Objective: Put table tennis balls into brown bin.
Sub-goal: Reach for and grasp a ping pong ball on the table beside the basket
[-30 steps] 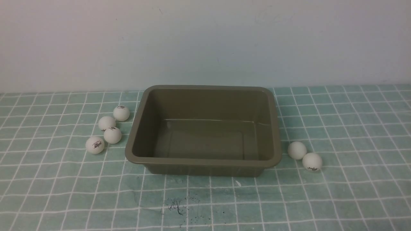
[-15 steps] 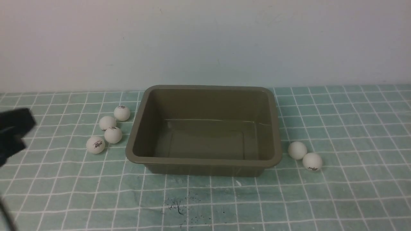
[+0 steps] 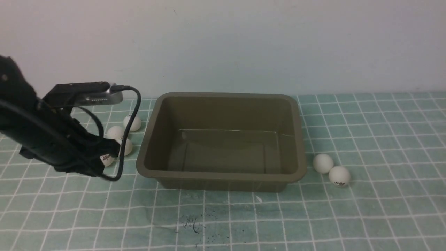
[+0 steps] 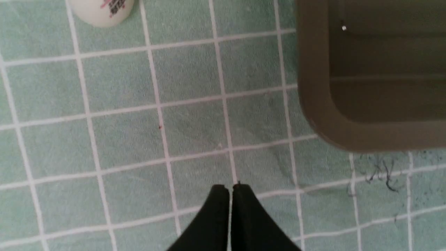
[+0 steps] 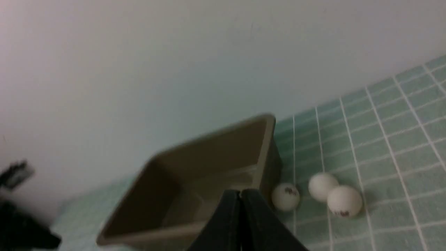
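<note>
Table tennis balls (image 3: 132, 122) all lie on the surface; none is in the brown bin (image 3: 223, 177). Left jaws are pressed shut, tips together and holding nothing, above the bare green checked cloth (image 4: 122, 115). One logo-printed ball (image 4: 101, 12) sits just ahead of them, with the bin's near corner off to one side. Right jaws are also shut and empty, apart from the three balls (image 3: 322, 163) on the bin's right.

The step in hand appears to be the left arm (image 3: 45, 139) reaching for the four-ball cluster on the bin's left. To do it well, the jaws should open wider than a ball before descending. They should then straddle its widest part and close gently, since a sphere rolls at a nudge and its neighbours sit close. The bin stands upright, mouth up, its long axis running left to right.
</note>
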`<act>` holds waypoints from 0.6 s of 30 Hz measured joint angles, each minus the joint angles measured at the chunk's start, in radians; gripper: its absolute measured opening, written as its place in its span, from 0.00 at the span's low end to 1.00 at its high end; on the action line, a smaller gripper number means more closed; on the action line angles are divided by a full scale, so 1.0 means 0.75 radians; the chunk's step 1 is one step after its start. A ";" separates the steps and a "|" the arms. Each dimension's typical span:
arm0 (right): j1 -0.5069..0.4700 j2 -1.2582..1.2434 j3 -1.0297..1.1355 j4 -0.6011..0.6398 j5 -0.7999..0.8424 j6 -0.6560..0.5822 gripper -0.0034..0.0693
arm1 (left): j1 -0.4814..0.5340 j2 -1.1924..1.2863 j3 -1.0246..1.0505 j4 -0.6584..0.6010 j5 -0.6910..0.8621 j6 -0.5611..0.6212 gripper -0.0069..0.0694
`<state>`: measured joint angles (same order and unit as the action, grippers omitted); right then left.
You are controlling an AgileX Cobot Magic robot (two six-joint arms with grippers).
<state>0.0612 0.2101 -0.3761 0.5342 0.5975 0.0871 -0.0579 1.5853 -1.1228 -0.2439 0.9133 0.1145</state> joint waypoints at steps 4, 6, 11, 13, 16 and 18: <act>0.000 0.319 -0.301 -0.166 0.320 -0.055 0.03 | 0.000 0.178 -0.181 0.059 0.096 -0.014 0.08; 0.000 0.430 -0.397 -0.246 0.430 -0.079 0.03 | 0.000 0.255 -0.257 0.099 0.152 -0.017 0.08; 0.000 0.696 -0.582 -0.404 0.572 -0.098 0.03 | 0.008 0.377 -0.436 0.198 0.237 -0.041 0.09; 0.000 0.750 -0.593 -0.414 0.572 -0.098 0.03 | 0.037 0.377 -0.451 0.202 0.236 -0.048 0.09; 0.000 0.784 -0.591 -0.415 0.564 -0.098 0.03 | 0.116 0.384 -0.452 0.196 0.207 -0.050 0.09; 0.000 0.792 -0.585 -0.415 0.548 -0.098 0.03 | 0.155 0.404 -0.452 0.177 0.174 -0.033 0.09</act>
<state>0.0612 0.8041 -0.8150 0.2228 1.0089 0.0135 0.0586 1.8883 -1.4618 -0.1114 1.0436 0.0896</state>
